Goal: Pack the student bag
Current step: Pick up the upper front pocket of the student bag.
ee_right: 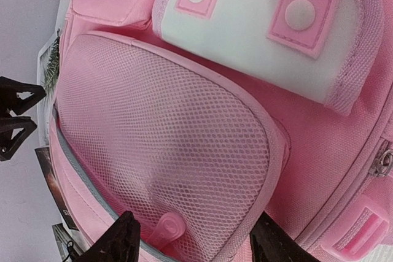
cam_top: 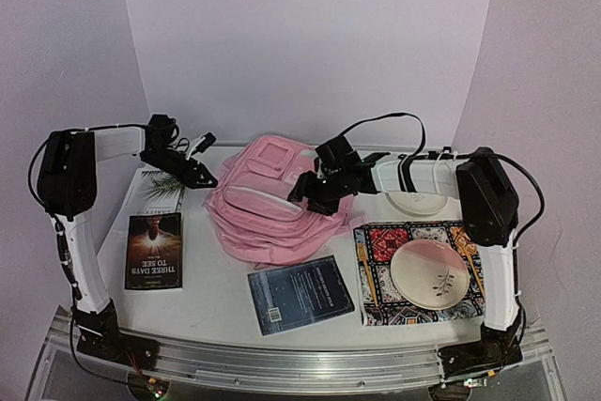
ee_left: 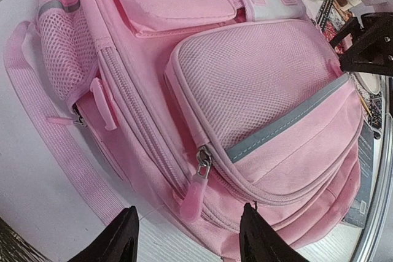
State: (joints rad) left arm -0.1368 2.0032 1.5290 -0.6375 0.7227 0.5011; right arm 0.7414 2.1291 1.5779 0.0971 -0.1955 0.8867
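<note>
Student bag [cam_top: 263, 223] on table [cam_top: 216, 300] | left gripper [ee_left: 188, 213], right gripper [ee_right: 195, 220]: jaws apart

The left white-shelled jointed arm [cam_top: 80, 249] and its matching right arm [cam_top: 501, 274] have bulky black joint housings [cam_top: 66, 174], thin black cables [cam_top: 390, 116] looping alongside, black bases [cam_top: 97, 326] and black pointed gripper fingers [ee_left: 123, 238].

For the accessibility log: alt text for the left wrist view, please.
A soft pink fabric backpack fills the frame, its mesh front pocket edged by a grey strip. The left tool stands open at the bottom edge, a pink zip pull just ahead of it; the right tool shows at upper right.
</note>
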